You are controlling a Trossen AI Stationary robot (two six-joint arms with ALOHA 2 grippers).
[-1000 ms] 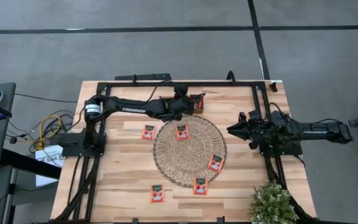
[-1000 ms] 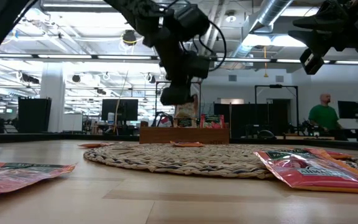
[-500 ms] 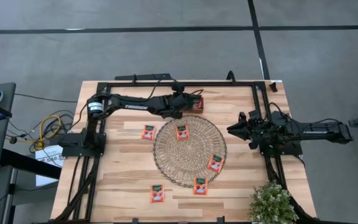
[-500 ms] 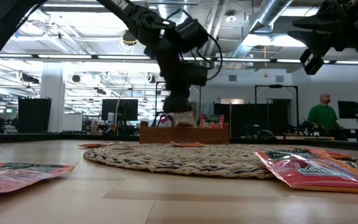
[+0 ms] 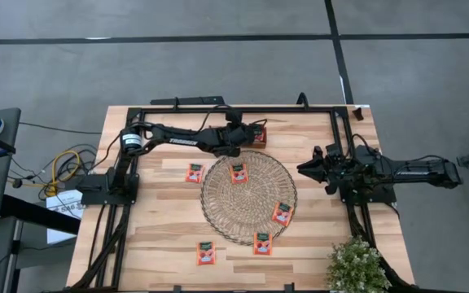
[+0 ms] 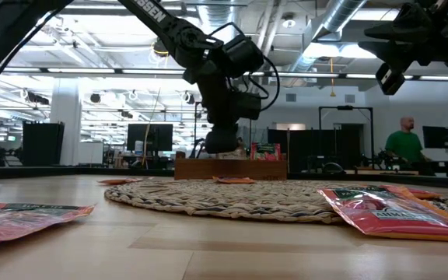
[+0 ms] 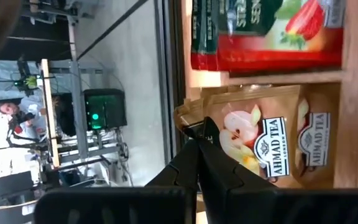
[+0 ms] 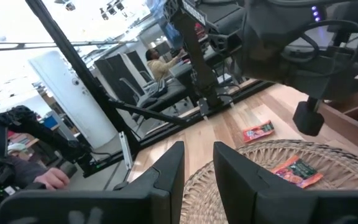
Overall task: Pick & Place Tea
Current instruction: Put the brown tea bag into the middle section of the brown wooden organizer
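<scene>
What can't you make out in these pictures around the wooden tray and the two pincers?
- Wooden tray, high view: the left arm covers most of it, so its compartments cannot be counted.
- Beige tea packet, left wrist view: the shut left pincer pinches its edge; its lower part is hidden by the pincer.
- Right pincer, right wrist view: fingertips apart, holding nothing visible.
- Packet labels on the woven mat, high view: too small to read.

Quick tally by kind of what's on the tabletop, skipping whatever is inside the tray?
Red-orange square tea packets: 5
Round woven mat: 1
Brown wooden compartment tray: 1
Green potted plant: 1
Total: 8
</scene>
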